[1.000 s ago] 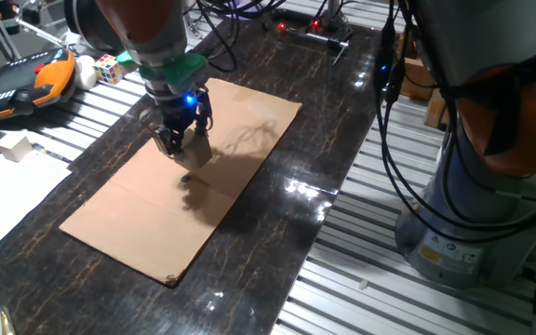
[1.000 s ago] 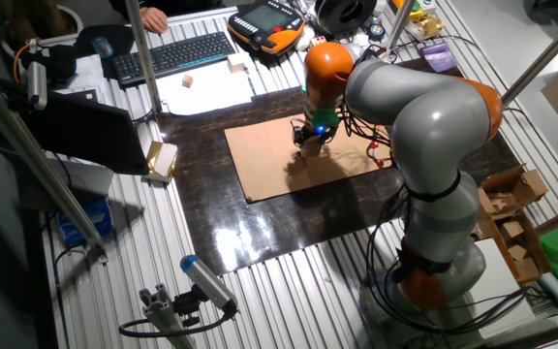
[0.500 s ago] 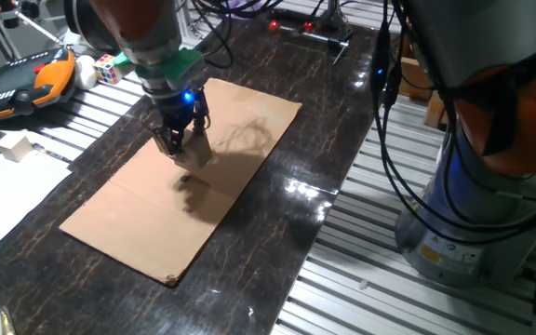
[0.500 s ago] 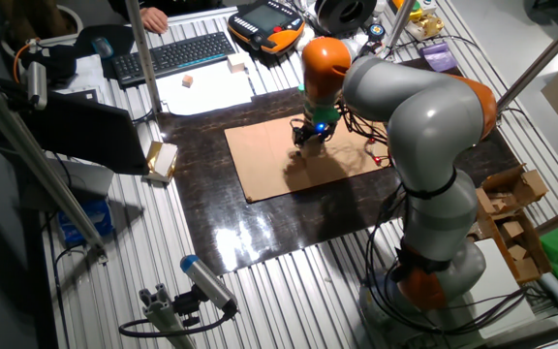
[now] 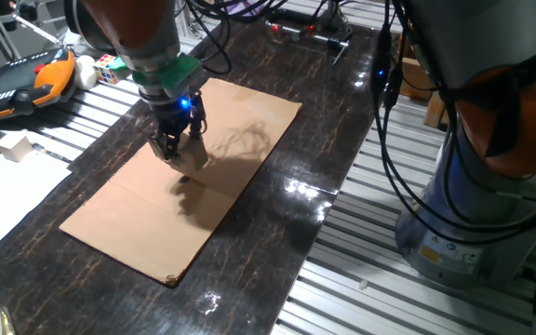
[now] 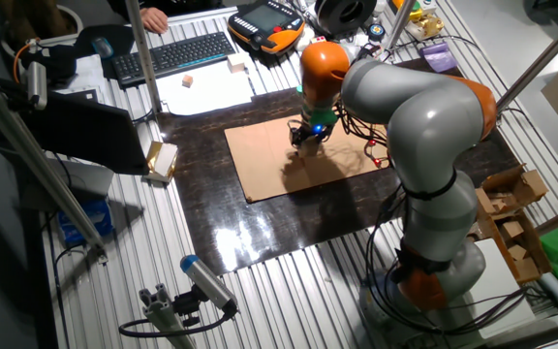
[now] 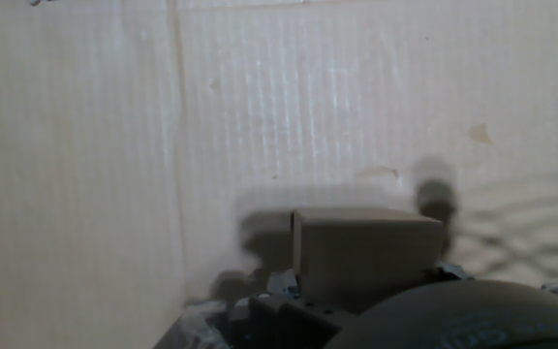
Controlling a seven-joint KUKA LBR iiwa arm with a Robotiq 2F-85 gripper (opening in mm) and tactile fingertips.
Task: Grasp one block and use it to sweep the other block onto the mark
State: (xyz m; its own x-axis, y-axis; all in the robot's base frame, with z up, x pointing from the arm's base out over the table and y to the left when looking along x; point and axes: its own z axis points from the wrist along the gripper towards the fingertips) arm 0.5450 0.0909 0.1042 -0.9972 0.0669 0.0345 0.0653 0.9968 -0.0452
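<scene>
Cardboard, gripper apparently holding block, no legible writing

A large grey and orange robot arm reaches from the lower right of the frame to the centre top. Its gripper is low over the middle of a brown cardboard sheet, which lies on a dark table. The fingers are too small to judge. A keyboard and a white paper are at the upper left.
</scene>
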